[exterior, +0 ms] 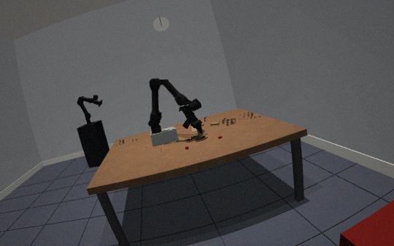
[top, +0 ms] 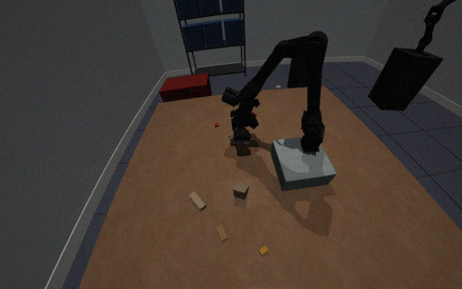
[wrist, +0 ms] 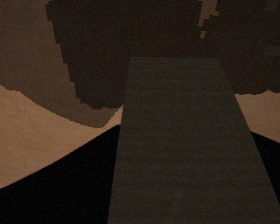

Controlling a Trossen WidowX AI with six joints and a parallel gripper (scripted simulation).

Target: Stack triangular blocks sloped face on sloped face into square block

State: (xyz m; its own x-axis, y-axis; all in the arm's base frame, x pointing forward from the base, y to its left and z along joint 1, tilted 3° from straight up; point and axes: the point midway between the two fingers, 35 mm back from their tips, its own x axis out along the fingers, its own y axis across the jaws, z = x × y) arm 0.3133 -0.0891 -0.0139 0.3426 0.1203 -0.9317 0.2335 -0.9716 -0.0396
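One triangular block [wrist: 178, 150] fills the middle of the wrist view, between the two black fingers. My gripper [wrist: 177, 135] [top: 242, 148] [exterior: 200, 132] is shut on it. In the top and exterior views the fingers and arm mostly hide this block, and its slope cannot be made out. It is low over the table [top: 153, 170] [exterior: 141, 163]; whether it clears the top is hard to tell. The other triangular block [top: 240, 191] [exterior: 194, 129] stands apart on the table, nearer to the top view, with nothing on it.
The arm's pale base box [top: 303, 167] [exterior: 164, 138] stands beside the work area. A long pale block [top: 197, 201], a small tan block [top: 222, 233] and an orange piece [top: 263, 250] lie beyond the free triangular block. A small red piece [top: 216, 125] lies near the gripper.
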